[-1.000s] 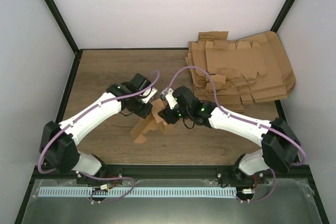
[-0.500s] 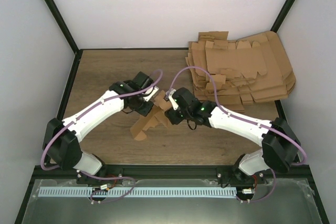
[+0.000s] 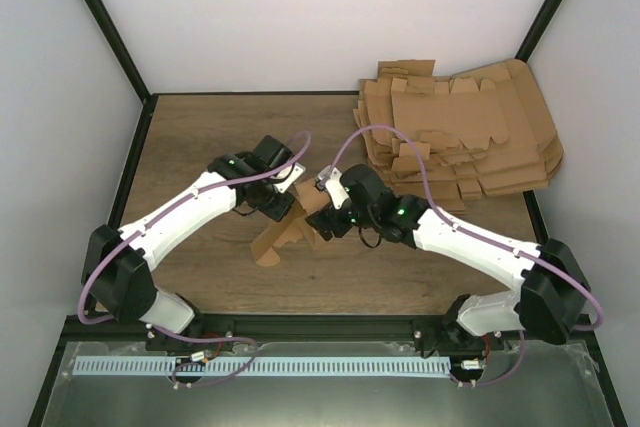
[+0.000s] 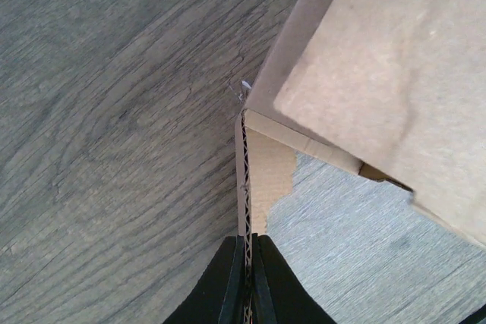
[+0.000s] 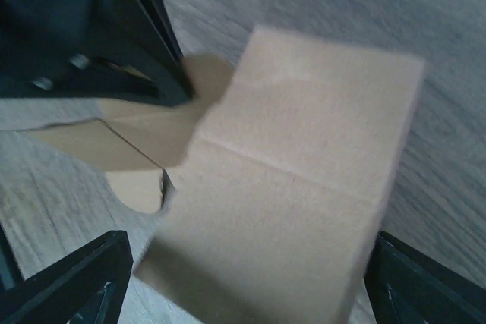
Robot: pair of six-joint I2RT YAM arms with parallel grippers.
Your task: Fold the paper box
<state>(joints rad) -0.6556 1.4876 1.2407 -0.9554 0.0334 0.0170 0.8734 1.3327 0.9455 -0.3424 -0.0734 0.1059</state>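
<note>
A brown wooden table top with a clear grain [image 3: 200, 137] fills the middle of the scene. Behind the table and at both its sides stand plain white walls [image 3: 320, 17] in soft, even light. Thin black frame bars [image 3: 105, 22] rise from the far corners of the table and run along its edges. On the far right corner of the table lies a loose pile of flat brown cardboard sheets [image 3: 470, 137]. In front of the near edge of the table is a grey metal tray [image 3: 560, 387] with a long white slotted strip [image 3: 300, 366] in it.

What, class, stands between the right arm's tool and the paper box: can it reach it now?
Probably yes. The right tool is open with a finger on each side of the paper box, and nothing lies between. The left tool is shut on one cardboard edge.
</note>
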